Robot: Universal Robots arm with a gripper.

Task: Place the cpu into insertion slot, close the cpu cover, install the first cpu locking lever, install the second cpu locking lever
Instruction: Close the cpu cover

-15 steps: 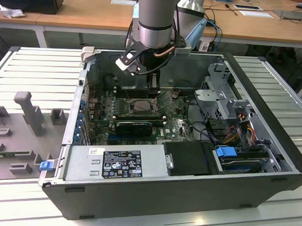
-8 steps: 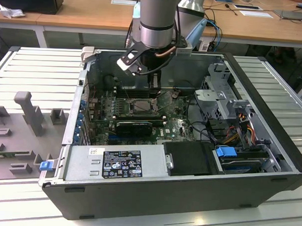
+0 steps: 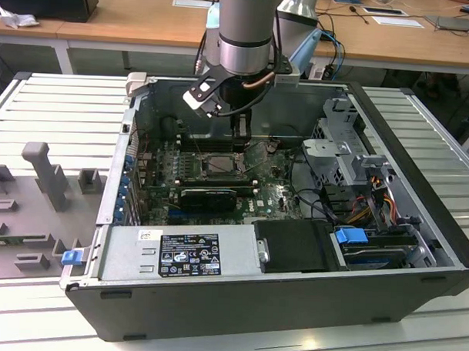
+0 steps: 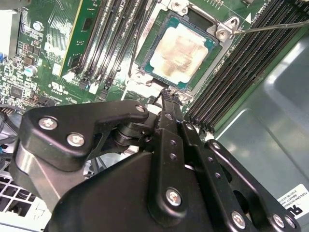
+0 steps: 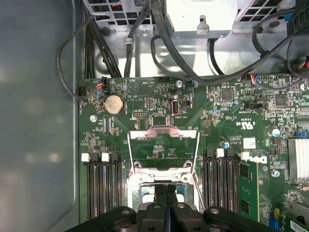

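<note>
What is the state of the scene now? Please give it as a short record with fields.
cpu: seated in the insertion slot, metal top facing up
cpu cover: open, raised, board visible through its window
gripper: shut, holding nothing, close beside the slot's edge
setting: open computer case, arm reaching in from above

cpu (image 4: 179,52) seated in insertion slot (image 4: 195,18), cpu cover (image 5: 163,131) raised

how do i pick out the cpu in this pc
In the open computer case, find the green motherboard under the arm. Between its two banks of long black memory slots sits the square insertion slot, and the cpu lies flat in it: the only pale silver-beige metal square there.
</note>
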